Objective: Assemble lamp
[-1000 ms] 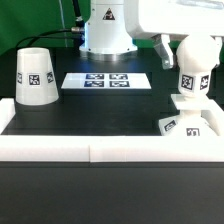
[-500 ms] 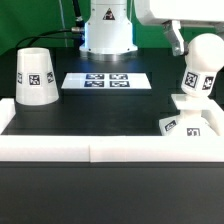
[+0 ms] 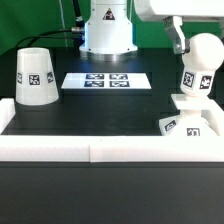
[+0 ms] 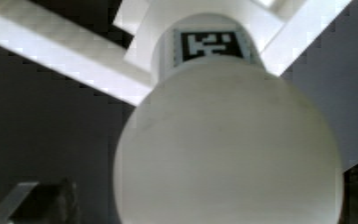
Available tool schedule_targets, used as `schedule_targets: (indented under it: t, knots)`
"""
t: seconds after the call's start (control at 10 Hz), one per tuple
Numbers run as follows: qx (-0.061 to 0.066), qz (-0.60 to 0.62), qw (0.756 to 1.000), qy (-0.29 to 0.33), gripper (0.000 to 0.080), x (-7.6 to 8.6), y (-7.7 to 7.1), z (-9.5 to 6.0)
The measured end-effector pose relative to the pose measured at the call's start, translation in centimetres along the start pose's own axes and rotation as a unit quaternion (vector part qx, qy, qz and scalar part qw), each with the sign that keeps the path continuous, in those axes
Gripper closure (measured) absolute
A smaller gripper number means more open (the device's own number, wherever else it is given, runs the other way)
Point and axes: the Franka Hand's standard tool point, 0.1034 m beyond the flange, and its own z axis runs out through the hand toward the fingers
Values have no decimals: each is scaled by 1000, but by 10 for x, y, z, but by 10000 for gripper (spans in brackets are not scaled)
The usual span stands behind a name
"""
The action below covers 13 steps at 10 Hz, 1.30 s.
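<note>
Shows bulb [image 3: 197,68] upright on base [image 3: 190,122] at the exterior view's right, shade [image 3: 33,75] well apart across the desk [image 3: 100,110]. Cannot tell whether fingers [image 3: 176,38], beside bulb's head, grip anything.

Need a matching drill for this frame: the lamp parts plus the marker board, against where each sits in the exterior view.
Things:
1. shade
2. bulb
3. base
4. marker board

Places:
A. lying flat, mid-table
B. exterior view's left, standing alone
C. exterior view's right, under another part
D. standing on top of another part

Pairs: 1-B, 2-D, 3-C, 4-A
</note>
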Motion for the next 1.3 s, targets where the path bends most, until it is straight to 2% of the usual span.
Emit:
schedule_targets:
  t: [0.1,0.4,1.1,1.2,1.3]
  knots:
    - [15,3,999,-38,100,1,-2,-1]
    - [41,7,991,-129,100,-5,-6,2]
    - [33,7,994,-107,100,-3,-2,9]
    - [34,7,994,-107,189,-3,-2,9]
    - [34,7,994,-107,222,-3,-2,9]
